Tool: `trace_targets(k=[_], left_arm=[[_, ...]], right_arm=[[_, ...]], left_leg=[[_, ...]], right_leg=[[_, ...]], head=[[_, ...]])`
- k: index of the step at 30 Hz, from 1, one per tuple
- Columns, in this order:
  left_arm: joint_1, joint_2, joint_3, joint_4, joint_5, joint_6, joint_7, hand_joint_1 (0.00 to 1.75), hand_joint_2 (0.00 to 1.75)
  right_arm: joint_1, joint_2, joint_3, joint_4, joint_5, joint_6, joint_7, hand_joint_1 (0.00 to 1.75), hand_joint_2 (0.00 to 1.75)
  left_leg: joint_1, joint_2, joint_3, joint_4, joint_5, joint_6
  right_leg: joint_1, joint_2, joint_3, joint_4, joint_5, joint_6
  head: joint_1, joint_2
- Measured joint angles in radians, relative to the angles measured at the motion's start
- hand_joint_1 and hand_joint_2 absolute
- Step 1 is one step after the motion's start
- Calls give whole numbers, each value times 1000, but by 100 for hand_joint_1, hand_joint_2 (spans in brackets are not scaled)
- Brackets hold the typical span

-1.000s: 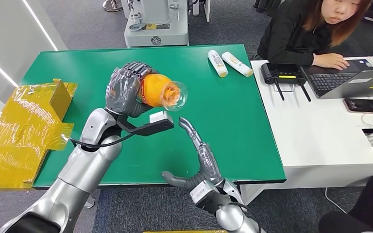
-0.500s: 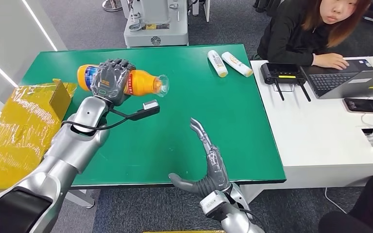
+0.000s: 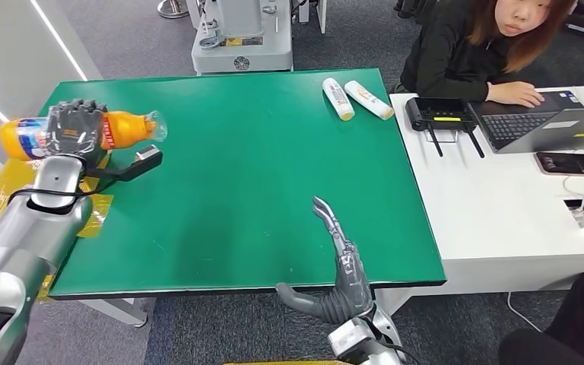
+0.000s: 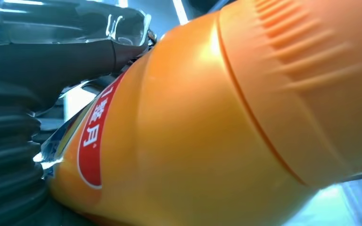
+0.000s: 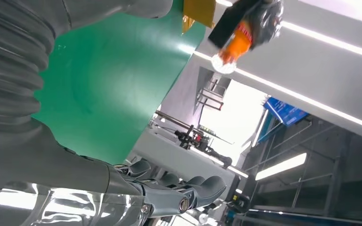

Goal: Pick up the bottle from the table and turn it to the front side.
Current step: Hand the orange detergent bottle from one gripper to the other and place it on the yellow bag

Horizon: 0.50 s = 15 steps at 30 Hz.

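Sideways above the far left corner of the green table lay the bottle, a smooth orange plastic one with a red label and ribbed shoulder, grasped around its middle by the left hand. Its clear cap end pointed toward the table's middle. Near the front edge the right hand hovered released, its fingers straight. Two pale tubes rested at the far right corner.

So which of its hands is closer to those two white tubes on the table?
Right. The right hand is open at the near edge; the left hand holds the orange bottle farther from the tubes.
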Motion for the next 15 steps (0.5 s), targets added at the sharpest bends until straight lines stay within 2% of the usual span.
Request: trace_targets(k=[4,7,15], left_arm=[[7,71,40,4,18,-10,-47,175,175],[21,107,59,10,39,-6,-79,175,175],[60,131,93,24,89,-22,-96,175,175]], right_arm=[[12,-9,-2,-2,-6,-13,-7,0,175],[17,-12,-3,-7,-7,-17,-9,0,175],[20,-15,-4,-11,-16,-20,-10,0,175]], left_leg=[[0,-1,0,0,0,0],[0,-1,0,0,0,0],[0,-1,0,0,0,0]], right_leg=[[0,0,-1,0,0,0],[0,-1,-1,0,-1,-1],[0,-1,-1,0,-1,-1]], head=[[0,0],[0,0],[0,0]])
